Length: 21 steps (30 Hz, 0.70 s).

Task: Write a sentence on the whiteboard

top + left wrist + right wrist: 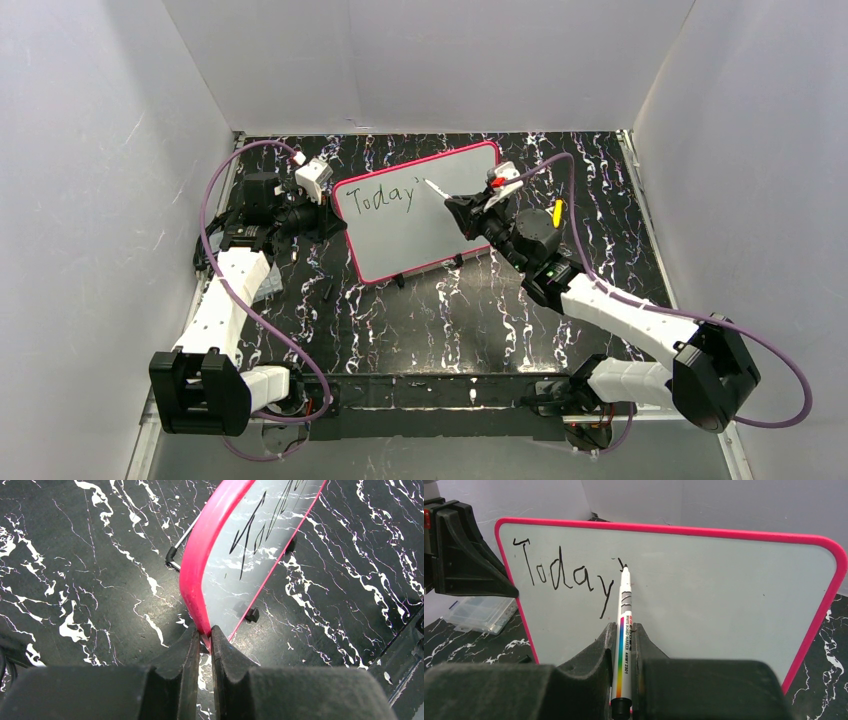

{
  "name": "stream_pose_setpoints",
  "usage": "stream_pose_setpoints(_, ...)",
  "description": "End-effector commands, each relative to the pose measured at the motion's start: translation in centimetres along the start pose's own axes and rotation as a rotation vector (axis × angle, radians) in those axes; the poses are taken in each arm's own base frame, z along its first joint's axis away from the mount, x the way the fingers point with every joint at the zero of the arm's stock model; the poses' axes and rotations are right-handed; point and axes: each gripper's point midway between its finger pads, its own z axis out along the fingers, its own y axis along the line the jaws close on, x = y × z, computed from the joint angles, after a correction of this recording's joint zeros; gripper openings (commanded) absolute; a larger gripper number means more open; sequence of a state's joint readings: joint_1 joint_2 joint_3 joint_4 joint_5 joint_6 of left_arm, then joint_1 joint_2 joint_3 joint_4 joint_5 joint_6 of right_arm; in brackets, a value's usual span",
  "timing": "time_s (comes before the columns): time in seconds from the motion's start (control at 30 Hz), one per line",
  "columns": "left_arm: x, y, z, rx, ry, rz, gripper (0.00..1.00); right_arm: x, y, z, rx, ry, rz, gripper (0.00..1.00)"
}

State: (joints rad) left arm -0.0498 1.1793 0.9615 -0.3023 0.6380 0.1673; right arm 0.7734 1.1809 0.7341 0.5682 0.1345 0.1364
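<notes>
The whiteboard [440, 225], light grey-white with a pink-red frame, stands tilted on small black feet at the table's middle back. The sentence [380, 197] reads "Today" with an apostrophe mark in black; it also shows in the right wrist view [566, 577]. My left gripper [322, 215] is shut on the whiteboard's left frame edge [200, 575]. My right gripper [468, 212] is shut on a white marker [624, 630] with a rainbow stripe. The marker's tip [625, 568] touches the board right after the "y".
A clear plastic box [479, 614] lies left of the board behind my left gripper. A yellow object [557, 212] sits by my right arm. Small dark bits [327, 290] lie on the black marbled table [450, 320]. White walls enclose three sides.
</notes>
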Motion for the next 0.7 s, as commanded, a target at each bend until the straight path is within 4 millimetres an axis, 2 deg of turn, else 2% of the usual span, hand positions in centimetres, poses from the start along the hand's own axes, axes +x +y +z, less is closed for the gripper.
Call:
stream_pose_setpoints(0.0, 1.1, -0.2, 0.1, 0.010, 0.046, -0.013, 0.00, -1.3, -0.5, -0.1, 0.028, -0.063, 0.019, 0.01)
stream_pose_setpoints(0.23, 1.2, -0.2, 0.1, 0.009, 0.046, -0.014, 0.00, -0.6, -1.0, 0.3, 0.054, -0.049, 0.016, 0.01)
stream_pose_setpoints(0.67, 1.2, -0.2, 0.1, 0.010, 0.048, -0.014, 0.00, 0.8, -0.5, 1.3, 0.023, -0.007, 0.004, 0.01)
